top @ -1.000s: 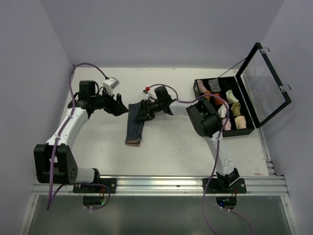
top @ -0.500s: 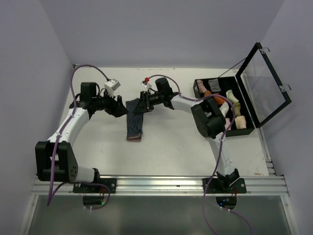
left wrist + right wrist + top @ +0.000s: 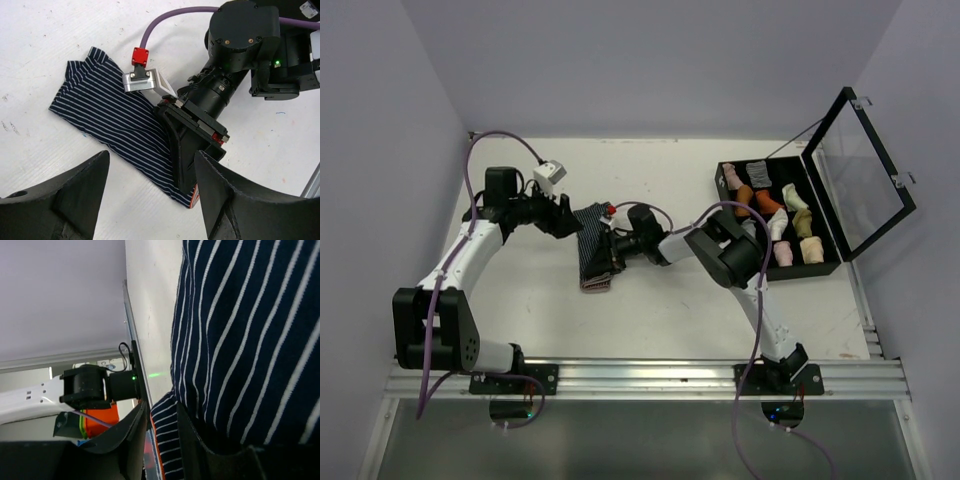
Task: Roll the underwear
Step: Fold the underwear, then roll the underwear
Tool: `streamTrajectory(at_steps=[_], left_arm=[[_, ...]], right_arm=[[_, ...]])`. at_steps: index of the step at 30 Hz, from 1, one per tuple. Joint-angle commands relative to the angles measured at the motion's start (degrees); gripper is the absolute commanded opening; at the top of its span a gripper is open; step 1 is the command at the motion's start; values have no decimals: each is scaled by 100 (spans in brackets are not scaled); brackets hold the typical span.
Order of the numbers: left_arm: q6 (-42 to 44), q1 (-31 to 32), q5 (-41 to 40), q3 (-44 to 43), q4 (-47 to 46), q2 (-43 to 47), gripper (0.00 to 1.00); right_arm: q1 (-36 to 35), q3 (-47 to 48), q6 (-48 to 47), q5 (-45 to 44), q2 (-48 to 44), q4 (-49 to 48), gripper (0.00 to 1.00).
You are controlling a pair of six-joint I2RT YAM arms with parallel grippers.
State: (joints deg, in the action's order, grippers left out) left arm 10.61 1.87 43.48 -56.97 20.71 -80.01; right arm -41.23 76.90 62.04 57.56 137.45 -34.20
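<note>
1. Underwear [image 3: 588,248], navy with white stripes, folded into a long strip, flat on the white worktop [image 3: 660,310] near its middle, red-trimmed end nearest.
2. Right fingers [image 3: 182,152] down on that near end, part open around the fabric edge.
3. Left fingers [image 3: 75,195] spread wide, gripping nothing, just beside the far end.
4. Far right: open black case [image 3: 810,268], rolled pieces [image 3: 785,222] in its compartments.

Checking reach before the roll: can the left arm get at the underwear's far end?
Probably yes. The far end of the underwear lies uncovered, and the left end effector hovers open right beside it; the right end effector is only at the near end.
</note>
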Motion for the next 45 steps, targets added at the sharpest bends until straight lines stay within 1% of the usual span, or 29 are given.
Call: streamTrajectory(at_steps=[1, 2, 4, 5, 7, 8, 10, 11, 14, 16, 18, 22, 23, 26, 28, 30, 31, 34, 35, 37, 39, 40, 41, 45], left_arm=[[266, -73, -164, 72, -84, 275, 73], [266, -81, -165, 107, -93, 301, 73], [257, -90, -156, 195, -128, 363, 73], [266, -90, -147, 247, -129, 380, 73], [388, -90, -43, 292, -94, 442, 73], [563, -90, -33, 335, -67, 477, 73], [801, -90, -42, 379, 20, 565, 71], [1089, -90, -42, 414, 82, 591, 70], [1626, -90, 28, 537, 249, 723, 69], [1795, -90, 72, 616, 285, 793, 68], [1953, -90, 90, 687, 267, 794, 67], [1971, -90, -6, 705, 232, 706, 67], [1962, -90, -24, 679, 232, 697, 67], [1936, -90, -68, 617, 311, 671, 67], [2032, -90, -59, 591, 468, 697, 66], [2365, -81, -24, 634, 652, 767, 64], [2732, -81, 2, 695, 732, 785, 64], [3498, -20, 11, 889, 1066, 925, 62], [4040, 58, 11, 1081, 1119, 986, 62], [4570, 199, -120, 1432, 1050, 1188, 61], [4757, 515, -243, 1662, 770, 1399, 61], [4801, 647, -374, 1776, 664, 1470, 61], [4923, 918, -445, 1986, 567, 1531, 62], [5065, 1561, -1006, 2479, -187, 1673, 62]], right_arm=[[36, -106, -315, -456, 63, 570, 36], [36, -36, -411, -439, 2, 607, 37], [63, 227, -604, -386, -217, 992, 36], [71, 359, -980, -386, -305, 1272, 37], [72, 623, -1307, -264, -568, 1860, 37], [80, 824, -1483, -211, -657, 1951, 37], [98, 1001, -1528, -88, -955, 1943, 37], [98, 1054, -1537, -70, -1035, 1926, 38], [142, 1213, -1581, -191, -1159, 1934, 38], [142, 1291, -1642, -289, -1098, 1934, 39], [151, 1388, -1599, -377, -791, 1891, 39], [221, 1809, -1108, -553, -132, 1354, 40], [238, 1872, -1089, -605, 139, 1363, 40], [247, 2021, -1158, -763, 440, 1415, 40], [265, 1960, -1238, -694, 599, 1442, 40], [256, 1925, -1291, -606, 608, 1547, 40], [274, 1855, -1335, -510, 564, 1565, 40], [352, 1740, -1457, -395, 99, 1626, 41], [379, 1749, -1458, -273, -41, 1618, 41], [406, 1801, -1720, -219, -496, 1898, 41], [406, 1750, -1783, -131, -762, 2074, 42], [406, 1584, -1757, -105, -972, 2075, 42], [406, 1460, -1722, -87, -1079, 2066, 42], [388, 697, -1695, 36, -1247, 2066, 39]])
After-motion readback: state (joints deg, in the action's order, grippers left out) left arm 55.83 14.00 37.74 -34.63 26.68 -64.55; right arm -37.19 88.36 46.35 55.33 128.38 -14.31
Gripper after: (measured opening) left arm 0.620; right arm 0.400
